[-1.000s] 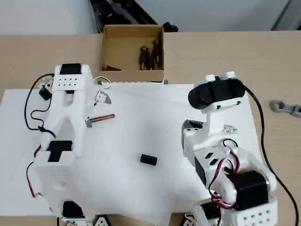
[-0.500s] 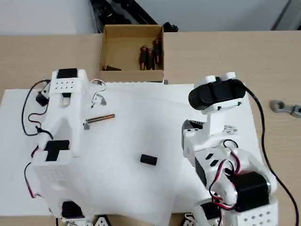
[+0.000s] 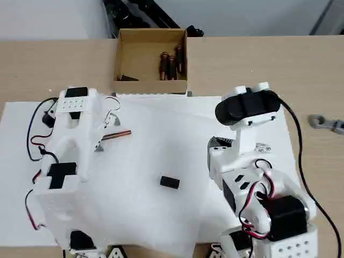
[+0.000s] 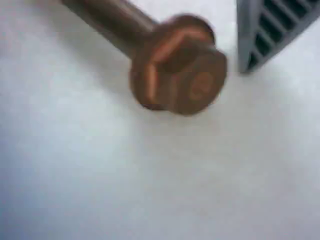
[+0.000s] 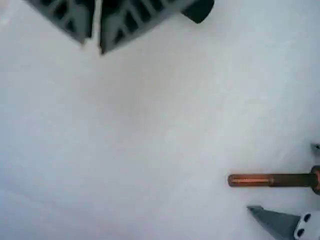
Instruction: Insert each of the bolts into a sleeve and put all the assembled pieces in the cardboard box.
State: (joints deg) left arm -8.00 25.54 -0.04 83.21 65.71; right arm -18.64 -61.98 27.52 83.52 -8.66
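A copper bolt point(image 3: 116, 135) lies on the white sheet point(image 3: 161, 145), its hex head point(image 4: 177, 70) close up in the left wrist view. My left gripper point(image 3: 106, 131) stands open over the head end, with one grey finger point(image 4: 270, 30) beside the head and not touching it. A black sleeve point(image 3: 170, 182) lies alone mid-sheet. My right gripper point(image 3: 216, 143) is shut and holds nothing; its fingers point(image 5: 115, 20) sit near the sleeve point(image 5: 198, 10), and the bolt point(image 5: 272, 179) lies farther off. The cardboard box point(image 3: 129, 59) at the back holds several assembled pieces point(image 3: 171, 63).
A metal wrench point(image 3: 325, 122) lies on the wooden table at the far right. The right arm's body point(image 3: 252, 177) takes up the near right part of the sheet. Open sheet lies between the two arms around the sleeve.
My left arm has drawn toward the near side and its gripper has come down from beyond the bolt to its head end. Bolt, sleeve and right arm have stayed put.
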